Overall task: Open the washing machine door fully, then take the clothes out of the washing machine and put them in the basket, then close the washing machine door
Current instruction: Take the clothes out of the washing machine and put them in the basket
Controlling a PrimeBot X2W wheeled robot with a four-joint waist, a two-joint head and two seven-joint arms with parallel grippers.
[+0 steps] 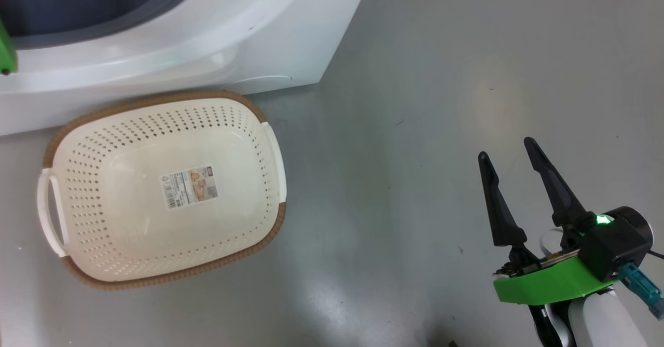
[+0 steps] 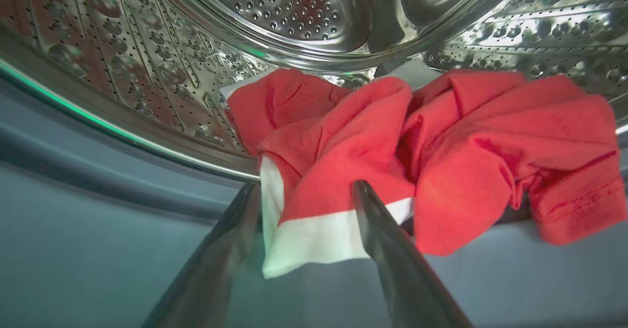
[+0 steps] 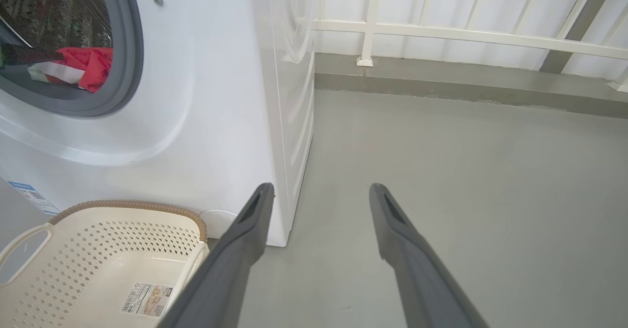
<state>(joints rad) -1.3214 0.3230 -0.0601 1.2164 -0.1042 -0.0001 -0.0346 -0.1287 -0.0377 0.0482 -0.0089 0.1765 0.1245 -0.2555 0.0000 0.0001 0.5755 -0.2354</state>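
**A:** Head view first. Where is your right hand?

**B:** Your right hand (image 1: pixel 507 148) hangs released above the floor (image 1: pixel 389 155), fingers spread. The basket (image 1: pixel 104 181) sits well off to its left, against the foot of the washing machine (image 1: pixel 218 41), with the sticker (image 1: pixel 188 186) on its bottom facing up.

**A:** And your left wrist view?

**B:** Your left hand (image 2: pixel 305 185) is at the mouth of the drum (image 2: pixel 294 9), unclenched. The clothes (image 2: pixel 466 137) lie heaped just ahead of it on the drum's lip. One white-banded red fold lies between its two fingers. You cannot tell whether either finger presses it.

**A:** Right wrist view?

**B:** Your right hand's fingers stand apart above the floor. The machine's corner is ahead and to the hand's left, with the clothes inside the grey ring (image 3: pixel 130 73). The basket is near its lower left, and a railing (image 3: pixel 441 34) runs far ahead.
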